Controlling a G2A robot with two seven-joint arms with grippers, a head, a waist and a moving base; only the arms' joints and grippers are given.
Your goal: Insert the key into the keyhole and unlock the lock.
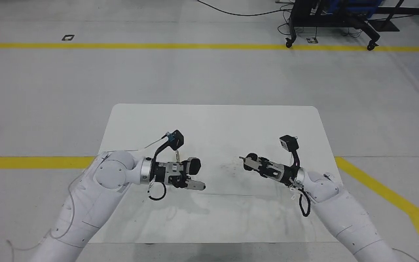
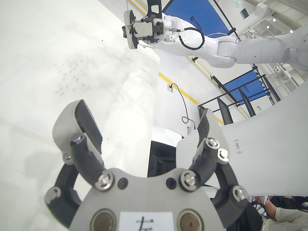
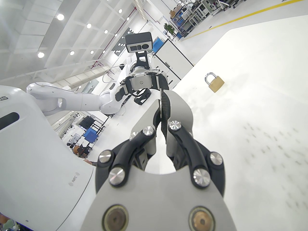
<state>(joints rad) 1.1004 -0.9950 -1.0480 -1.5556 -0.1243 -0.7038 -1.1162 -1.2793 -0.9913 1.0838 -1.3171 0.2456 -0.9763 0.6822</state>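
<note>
From above, you see a smooth white table with rounded corners and faint scuff marks. The left gripper and right gripper hang over it, facing each other and apart.

At your left wrist, the left gripper is spread wide, with black ribbed pads on grey metal fingers and nothing between them. Beyond its tips the right gripper faces it.

At your right wrist, the right gripper has its pads pressed together; you cannot tell whether anything sits between them. The lock, a boxy brass body with a curved silver shackle, rests on the table beyond those tips and off to one side, well apart, with nothing in between. Its long axis runs from body to shackle, and the shackle end is turned toward the left gripper's side.
</note>
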